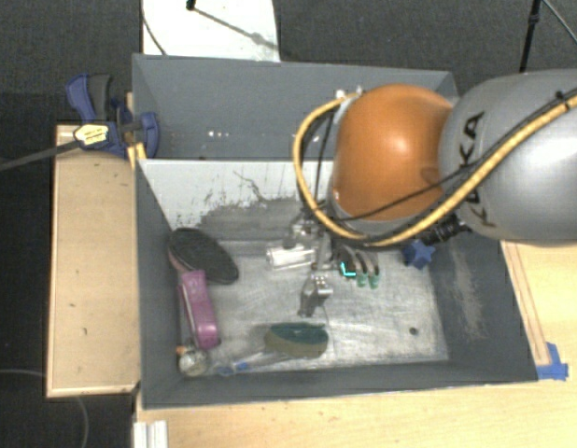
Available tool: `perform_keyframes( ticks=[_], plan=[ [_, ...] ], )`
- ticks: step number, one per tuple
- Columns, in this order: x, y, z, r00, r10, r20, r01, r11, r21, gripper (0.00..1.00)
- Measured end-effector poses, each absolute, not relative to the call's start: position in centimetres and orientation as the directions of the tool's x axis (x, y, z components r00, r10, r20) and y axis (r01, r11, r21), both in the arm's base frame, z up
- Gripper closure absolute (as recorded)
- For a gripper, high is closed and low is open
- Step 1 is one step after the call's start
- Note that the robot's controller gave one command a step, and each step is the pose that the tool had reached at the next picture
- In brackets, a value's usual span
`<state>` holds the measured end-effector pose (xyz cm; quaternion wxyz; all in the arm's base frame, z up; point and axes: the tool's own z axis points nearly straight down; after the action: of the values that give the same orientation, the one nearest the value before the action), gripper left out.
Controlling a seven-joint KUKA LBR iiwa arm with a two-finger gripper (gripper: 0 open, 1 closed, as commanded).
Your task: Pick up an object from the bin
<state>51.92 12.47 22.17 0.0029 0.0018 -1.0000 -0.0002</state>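
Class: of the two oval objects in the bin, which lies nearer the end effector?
The teal-green oval pad by the near wall, close beside the end effector; the black oval pad lies far left.

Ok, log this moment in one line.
gripper over bin centre | nearest: green oval pad | left: purple-handled brush | grasp: unclear
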Motion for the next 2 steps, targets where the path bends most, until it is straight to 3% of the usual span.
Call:
perform_keyframes(
  ticks=[1,2],
  plan=[
    [48.3,9.2,13.3,-0.991,-0.135,0.007,-0.135,0.991,0.000,0.00],
    [49.3,9.7,7.5,-0.965,-0.264,0.004,-0.264,0.965,0.001,0.00]
  ],
)
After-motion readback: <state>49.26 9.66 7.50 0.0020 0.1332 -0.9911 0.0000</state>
